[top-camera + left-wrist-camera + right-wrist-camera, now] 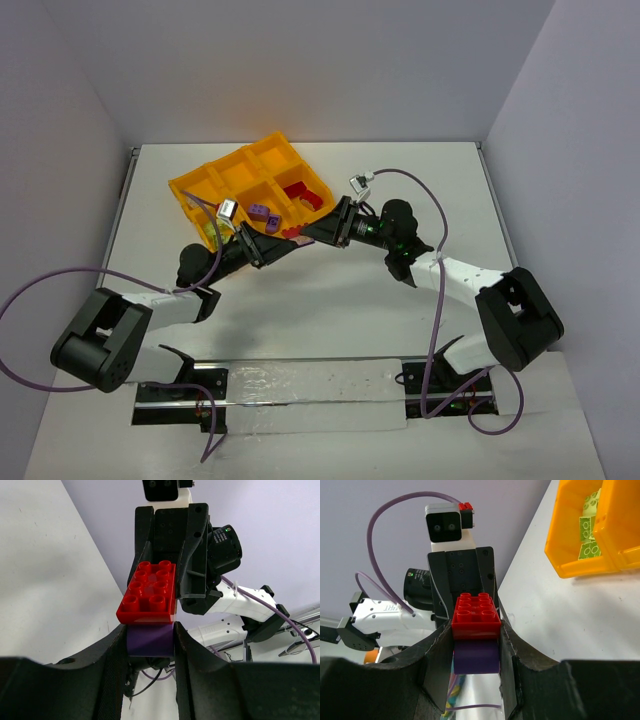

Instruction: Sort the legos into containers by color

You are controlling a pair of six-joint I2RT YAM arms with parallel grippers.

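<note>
A red lego [150, 592] is stuck on top of a purple lego [150, 640], and the pair hangs in the air between both arms. My left gripper [150, 630] is shut on the purple lego. From the opposite side, my right gripper [476, 630] is shut on the purple lego too, with the red one just above the fingers. In the top view the two grippers meet just in front of the orange-yellow tray of containers [190, 190], left gripper [270, 244] and right gripper [312, 232] tip to tip.
Inside the tray, red legos [297, 195] fill one near cell, purple legos [262, 213] lie in the middle near cell, and yellow-green legos [587, 530] sit in the left one. The tray is skewed on the white table. Purple cables trail off both arms.
</note>
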